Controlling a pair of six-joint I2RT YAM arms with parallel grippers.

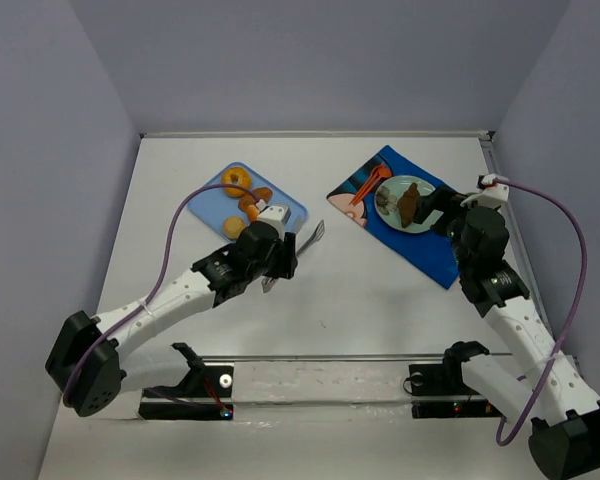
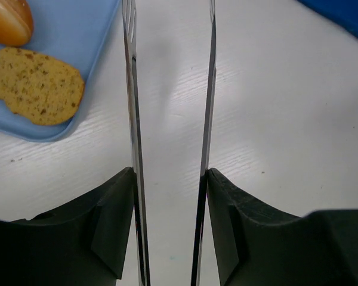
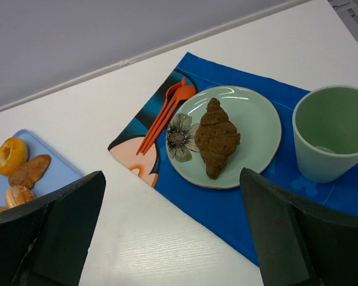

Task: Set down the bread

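The bread (image 3: 216,138), a dark brown croissant-shaped piece, lies on a pale green plate (image 3: 259,122) on the blue placemat; from above the bread (image 1: 409,205) shows at the right rear. My right gripper (image 3: 172,179) hovers open just short of the plate, nothing between its fingers, and it (image 1: 442,212) is beside the plate in the top view. My left gripper (image 2: 170,173) holds metal tongs (image 2: 132,107) whose two blades stand apart over bare table with nothing between them. The left gripper (image 1: 278,262) sits near the blue tray's front corner.
A blue tray (image 1: 285,207) at the left rear holds a ring donut (image 1: 236,179) and several small pastries. A tan seeded slice (image 2: 39,86) lies at the tray's corner (image 2: 89,36). A green cup (image 3: 331,140) and orange cutlery (image 3: 167,110) rest on the placemat (image 1: 430,250).
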